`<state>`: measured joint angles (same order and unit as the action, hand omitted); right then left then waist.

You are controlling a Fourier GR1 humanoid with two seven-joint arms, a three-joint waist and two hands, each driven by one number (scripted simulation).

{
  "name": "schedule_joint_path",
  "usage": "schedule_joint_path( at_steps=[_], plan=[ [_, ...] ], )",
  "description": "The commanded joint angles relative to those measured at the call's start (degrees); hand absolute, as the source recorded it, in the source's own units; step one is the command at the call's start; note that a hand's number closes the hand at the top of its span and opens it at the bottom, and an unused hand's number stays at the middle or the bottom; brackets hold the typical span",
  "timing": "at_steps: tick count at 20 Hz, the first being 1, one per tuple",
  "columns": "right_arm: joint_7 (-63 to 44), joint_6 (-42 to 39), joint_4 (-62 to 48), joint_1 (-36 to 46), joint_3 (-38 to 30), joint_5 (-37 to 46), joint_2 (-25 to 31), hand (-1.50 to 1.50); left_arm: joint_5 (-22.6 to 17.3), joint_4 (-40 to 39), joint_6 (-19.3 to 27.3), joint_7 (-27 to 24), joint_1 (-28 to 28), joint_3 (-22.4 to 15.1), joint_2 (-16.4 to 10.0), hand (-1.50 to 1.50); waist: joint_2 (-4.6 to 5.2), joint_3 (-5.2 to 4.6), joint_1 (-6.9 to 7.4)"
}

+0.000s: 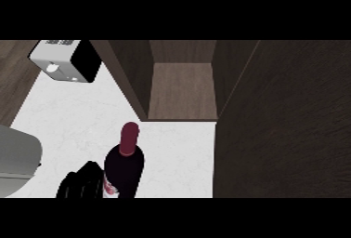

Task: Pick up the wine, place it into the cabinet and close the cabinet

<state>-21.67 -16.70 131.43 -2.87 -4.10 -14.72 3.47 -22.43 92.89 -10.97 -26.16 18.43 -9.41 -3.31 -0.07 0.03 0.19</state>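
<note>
The left hand (82, 183) shows at the lower edge of the head view, a little to the left of the middle. Its black fingers are bent, not straight, and they lie against the left side of the wine bottle (124, 162), low on its body. As far as I can see, the hand is closed around the bottle there. The black of the fingers and the dark glass run into each other, so the exact line of contact is hard to make out. Only the fingers and a part of the palm are visible. The right hand does not appear.

The wine bottle stands over the white desk (75, 116), in front of the cabinet (182, 88) and a little to the left of its opening. The red neck and cap point toward the cabinet, and the dark body reaches down to the lower edge. A small piece of a light label shows low on the body, just beside the fingers. I cannot tell if the bottom of the bottle touches the desk, because it is out of view.

The cabinet is open, and its brown inner floor is bare. A wide dark wood panel (288, 130) fills the right side of the view. A white and black toaster (65, 60) stands on the desk at the upper left, well apart from the bottle. At the left edge there is a grey shape (17, 155); I cannot tell what it is.
</note>
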Motion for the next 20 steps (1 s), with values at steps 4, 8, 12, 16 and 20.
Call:
schedule_joint_path(
  at_steps=[4,8,12,16,20],
  plan=[
    [-0.5,-0.2,1.0,0.3,-0.7,-0.3,0.8,-1.5,2.1,7.1,9.1,7.6,-6.8,-1.3,2.0,1.5,0.05,-0.02,-0.22],
    [2.3,-2.4,2.1,-4.1,0.4,-0.5,-0.3,-1.5,0.8,8.6,16.4,13.6,-12.3,-4.5,3.3,1.5,0.03,-0.01,-0.42],
    [-1.7,0.3,4.1,-3.0,1.4,-0.1,-0.8,-1.5,2.1,9.1,23.5,18.2,-20.0,-6.0,3.3,1.5,0.02,-0.02,-0.43],
    [2.0,-2.5,0.4,-3.1,-2.3,-2.2,0.6,-1.5,1.5,0.5,24.6,12.5,-25.2,-6.9,3.3,1.5,0.07,-0.02,-0.46],
    [3.8,-3.2,-0.9,-3.3,-1.1,-1.1,-0.2,-1.5,3.5,-4.8,35.3,11.3,-33.9,-10.9,3.3,1.5,0.12,-0.02,-0.75]
  ],
)
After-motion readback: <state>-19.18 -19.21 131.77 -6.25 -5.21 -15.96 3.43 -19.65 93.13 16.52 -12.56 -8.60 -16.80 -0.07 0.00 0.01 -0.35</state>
